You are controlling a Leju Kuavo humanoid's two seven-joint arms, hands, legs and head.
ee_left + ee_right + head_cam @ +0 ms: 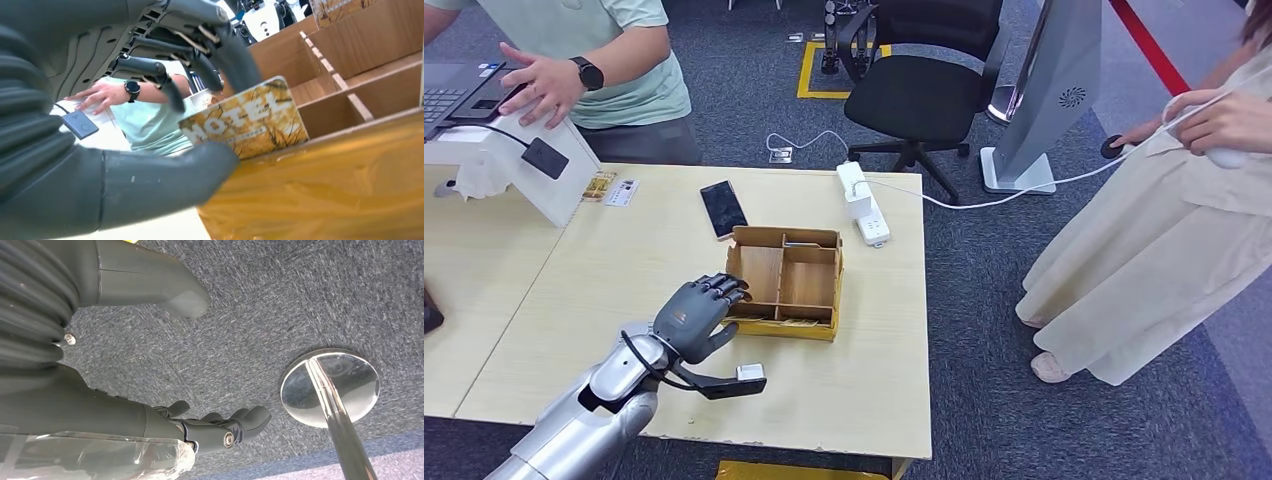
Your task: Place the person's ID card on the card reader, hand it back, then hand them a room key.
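A wooden divided box [786, 281] stands mid-table, with yellow key cards along its near compartment [796, 326]. My left hand [696, 314] is at the box's left near corner. In the left wrist view its thumb [165, 175] and fingers [220, 55] are closing on a yellow card printed HOTEL [247, 120] at the box's rim [320, 180]. A black card reader [545, 157] lies on a white stand [519, 165] at the far left. Two small cards [612, 189] lie beside the stand. My right hand [210, 427] hangs over the carpet, fingers apart, holding nothing.
A person in a green shirt [594, 60] stands behind the stand, one hand on a laptop [454, 90]. Another person in beige [1164, 220] stands right of the table. A black phone [723, 208] and a white power strip [862, 202] lie behind the box. A chrome pole base [330, 387] stands on the floor.
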